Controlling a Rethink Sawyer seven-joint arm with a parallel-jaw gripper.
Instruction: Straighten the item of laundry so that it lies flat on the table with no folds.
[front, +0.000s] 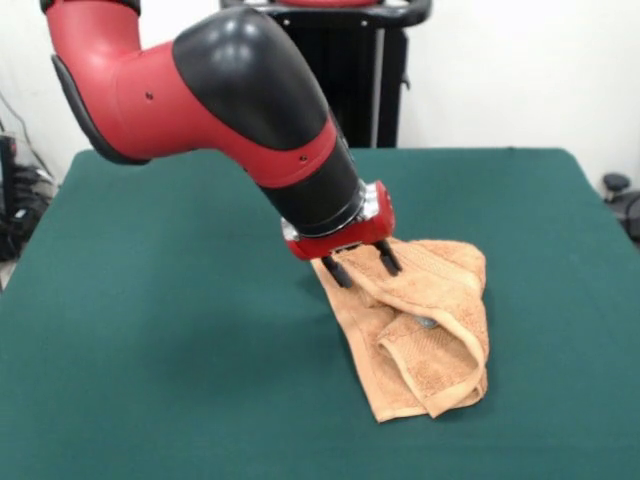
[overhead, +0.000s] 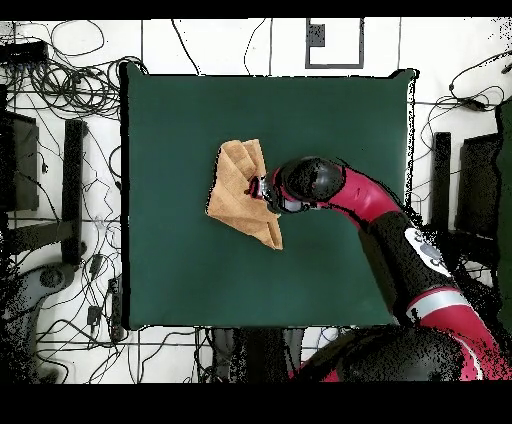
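No brand, label or readable writing shows on the towel; a small grey patch sits in the middle of its folds, too small to tell what it is. The towel lies crumpled on the table, right of centre in the front view, folded over itself in several thick layers with a rolled hem along its near right side. The gripper stands tilted at the towel's far left corner, and its two dark fingers are spread fully, with the tips touching the cloth; whether they pinch any cloth between them I cannot tell. The towel is well apart from all table edges. Wide bare green top lies to the left and near side, less to the right.
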